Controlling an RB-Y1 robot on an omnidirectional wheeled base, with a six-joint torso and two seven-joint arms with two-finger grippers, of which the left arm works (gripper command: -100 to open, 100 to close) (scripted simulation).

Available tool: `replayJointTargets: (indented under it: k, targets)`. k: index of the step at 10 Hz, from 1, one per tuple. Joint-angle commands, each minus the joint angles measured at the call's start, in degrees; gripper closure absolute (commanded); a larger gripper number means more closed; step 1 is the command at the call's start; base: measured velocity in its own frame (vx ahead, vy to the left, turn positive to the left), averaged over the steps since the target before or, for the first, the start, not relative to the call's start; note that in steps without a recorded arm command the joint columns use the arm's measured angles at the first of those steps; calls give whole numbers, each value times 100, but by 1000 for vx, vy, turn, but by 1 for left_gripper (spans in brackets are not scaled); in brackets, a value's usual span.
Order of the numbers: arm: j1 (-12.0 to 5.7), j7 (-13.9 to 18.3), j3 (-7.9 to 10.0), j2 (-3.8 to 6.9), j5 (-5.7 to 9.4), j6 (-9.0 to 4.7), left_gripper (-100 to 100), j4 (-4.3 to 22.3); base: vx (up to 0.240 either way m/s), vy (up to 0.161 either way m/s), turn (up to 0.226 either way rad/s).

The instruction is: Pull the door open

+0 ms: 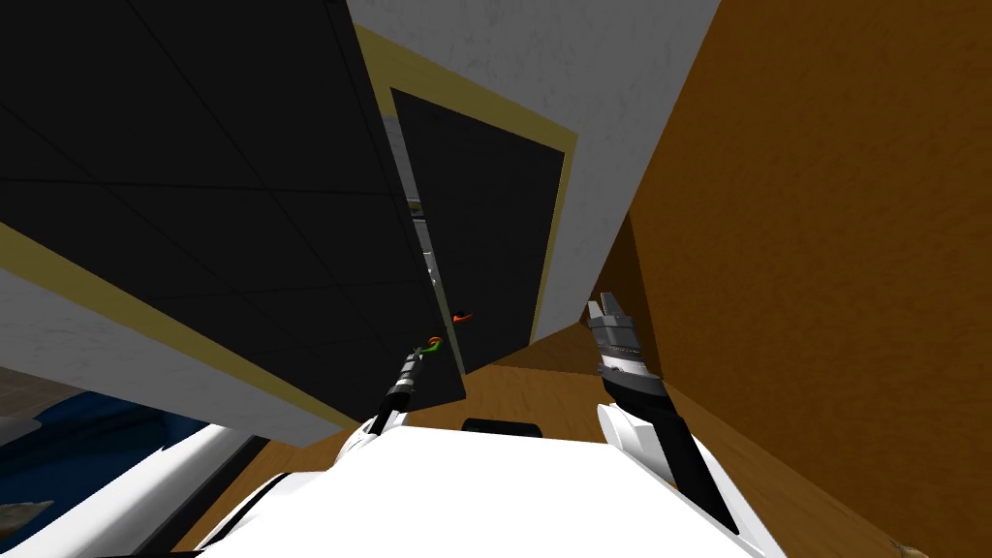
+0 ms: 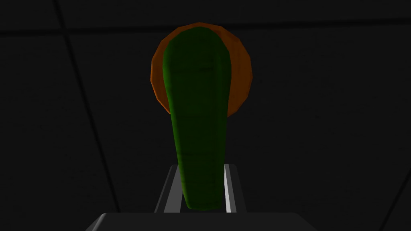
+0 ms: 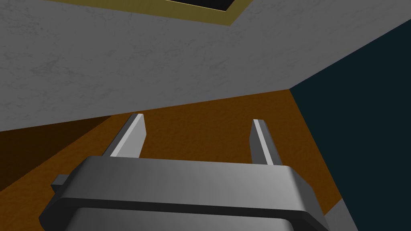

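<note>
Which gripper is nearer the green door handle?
Left. The left gripper is shut on the green handle; the right gripper is open, off to the right of the door, holding nothing.

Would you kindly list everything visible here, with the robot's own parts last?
Door: one, with two dark leaves, the left one panelled and ajar, ahead.
Lever handle: one, green, on the door, over an orange round plate.
Door frame: one, yellow, around the doorway.
Grey wall: one, around the door frame.
Orange-brown wall: one, on the right.
Floor: one, wood-brown, below the door.
Left end effector: one, light grey, shut on the lever handle.
Right end effector: one, light grey, open, raised on the right.
</note>
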Motion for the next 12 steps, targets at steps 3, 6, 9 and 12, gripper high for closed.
replayJointTargets:
  k: [3,6,9,12]
  targets:
    - [85,193,-190,70,-126,-159,100,-37,-181,19,-90]
    - [167,378,-372,138,-248,-312,100,-73,-162,33,-72]
    - [224,507,-499,185,-333,-419,100,-98,-167,47,-88]
    - [224,507,-499,185,-333,-419,100,-32,-23,-4,15]
